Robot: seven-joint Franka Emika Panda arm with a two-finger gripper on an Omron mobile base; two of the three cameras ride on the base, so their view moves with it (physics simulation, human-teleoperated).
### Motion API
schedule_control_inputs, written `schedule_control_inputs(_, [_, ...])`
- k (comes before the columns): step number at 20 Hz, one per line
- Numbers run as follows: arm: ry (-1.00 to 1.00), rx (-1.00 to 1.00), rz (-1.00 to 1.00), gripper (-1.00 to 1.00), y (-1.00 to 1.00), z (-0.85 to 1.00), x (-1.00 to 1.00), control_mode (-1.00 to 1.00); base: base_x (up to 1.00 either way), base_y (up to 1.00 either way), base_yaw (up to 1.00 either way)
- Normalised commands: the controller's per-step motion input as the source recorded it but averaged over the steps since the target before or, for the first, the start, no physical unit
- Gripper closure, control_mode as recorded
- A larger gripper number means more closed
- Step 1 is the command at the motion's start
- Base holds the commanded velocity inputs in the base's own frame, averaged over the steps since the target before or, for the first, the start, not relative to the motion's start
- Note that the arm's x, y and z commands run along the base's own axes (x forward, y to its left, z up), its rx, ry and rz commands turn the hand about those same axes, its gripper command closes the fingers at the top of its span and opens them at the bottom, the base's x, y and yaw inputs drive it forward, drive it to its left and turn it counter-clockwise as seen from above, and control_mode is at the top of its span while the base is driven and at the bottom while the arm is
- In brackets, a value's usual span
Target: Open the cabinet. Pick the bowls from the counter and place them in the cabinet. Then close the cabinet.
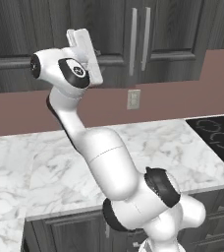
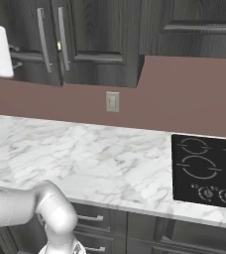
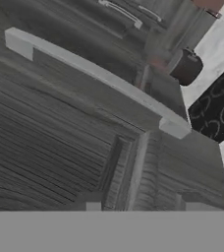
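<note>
We see the cabinet (image 1: pixel 148 39) on the wall above the counter (image 1: pixel 45 167), both doors closed. In the hand view a long silver bar handle (image 3: pixel 99 76) lies very near before the gripper; whether its jaws are spread or pressed together we cannot tell. We judge the door stiff and hinged, the bar smooth metal, maybe slippery; best to hold it across its middle.

Rendered home kitchen. Shown by dark grey wood-grain wall cabinet (image 2: pixel 55 44) with long silver bar handles (image 1: pixel 139 39), white marble counter (image 2: pixel 85 154) with grey veins, black cooktop (image 2: pixel 206 171) with ring burners and knobs, reddish-brown backsplash (image 2: pixel 184 96) carrying a wall outlet (image 2: pixel 112 101), and low dark cabinets (image 2: pixel 115 225) with short handles below.
</note>
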Motion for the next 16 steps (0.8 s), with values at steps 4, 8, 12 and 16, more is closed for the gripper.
schedule_control_inputs(4, [-0.04,0.00,0.38,-1.00,-0.65,-0.71,1.00,-1.00,0.00,0.00,0.00])
schedule_control_inputs(8, [-0.07,0.02,0.50,-1.00,-0.59,-1.00,1.00,-1.00,0.00,0.00,0.00])
schedule_control_inputs(12, [-0.09,0.02,0.61,-1.00,-0.39,-1.00,1.00,-1.00,0.00,0.00,0.00])
schedule_control_inputs(16, [-0.03,0.01,0.60,-1.00,-0.28,-1.00,1.00,-1.00,0.00,0.00,0.00])
